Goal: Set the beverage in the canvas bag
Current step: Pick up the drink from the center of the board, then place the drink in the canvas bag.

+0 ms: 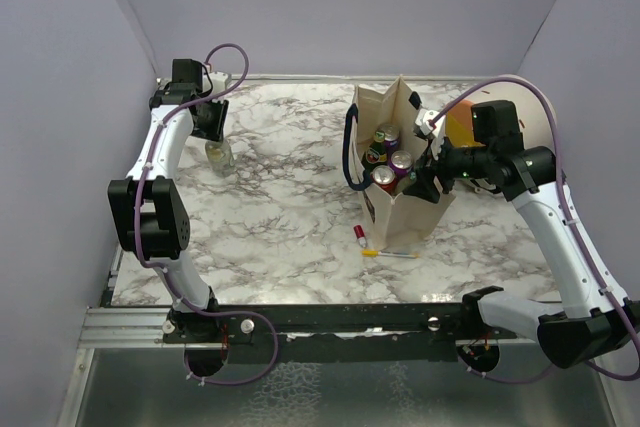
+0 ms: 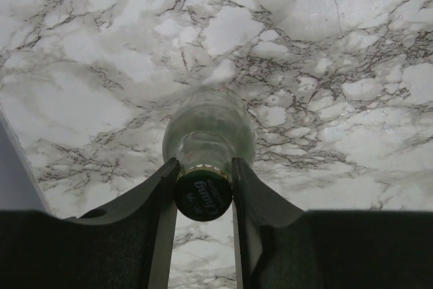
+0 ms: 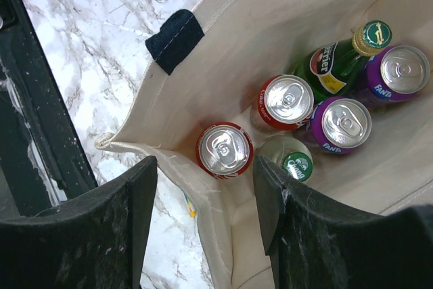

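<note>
Tabletop (image 1: 285,202) open btwn bottle (image 1: 220,155), bag (image 1: 398,215)

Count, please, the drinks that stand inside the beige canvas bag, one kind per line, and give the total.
Red-rimmed metal cans: 2
Purple Fanta cans: 2
Dark green glass Perrier bottle: 1
Clear bottle with green cap: 1
Total in the beige canvas bag: 6
</note>
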`<state>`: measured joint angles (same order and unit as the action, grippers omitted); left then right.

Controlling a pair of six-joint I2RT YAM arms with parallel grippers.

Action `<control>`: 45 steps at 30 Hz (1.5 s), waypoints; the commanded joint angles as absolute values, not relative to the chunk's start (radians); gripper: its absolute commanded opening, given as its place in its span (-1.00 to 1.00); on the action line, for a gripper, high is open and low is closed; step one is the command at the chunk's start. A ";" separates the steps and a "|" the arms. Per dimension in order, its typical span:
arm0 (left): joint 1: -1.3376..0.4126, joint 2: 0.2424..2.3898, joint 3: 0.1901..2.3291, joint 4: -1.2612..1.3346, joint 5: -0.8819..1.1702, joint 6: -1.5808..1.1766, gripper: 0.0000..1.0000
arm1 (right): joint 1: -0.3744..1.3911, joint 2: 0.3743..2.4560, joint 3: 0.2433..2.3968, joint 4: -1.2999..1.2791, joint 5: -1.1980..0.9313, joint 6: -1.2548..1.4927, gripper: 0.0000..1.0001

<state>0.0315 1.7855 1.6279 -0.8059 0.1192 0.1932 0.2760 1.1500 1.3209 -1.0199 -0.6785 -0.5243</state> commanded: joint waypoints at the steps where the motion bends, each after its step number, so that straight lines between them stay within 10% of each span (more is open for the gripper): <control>1: 0.035 1.759 1.645 -0.812 0.140 0.196 -0.61 | 0.276 1.144 1.329 -0.986 -0.664 -0.516 0.17; 7: 0.025 1.710 1.657 -0.809 0.195 0.222 -1.00 | 0.276 1.136 1.334 -0.986 -0.660 -0.507 0.19; 24: -0.154 1.449 1.855 -0.792 0.499 0.188 -1.00 | 0.276 1.122 1.424 -1.000 -0.574 -0.409 0.39; 45: -0.592 1.682 2.315 -0.624 0.569 0.014 -1.00 | 0.275 1.068 1.459 -1.278 -0.573 -0.588 0.23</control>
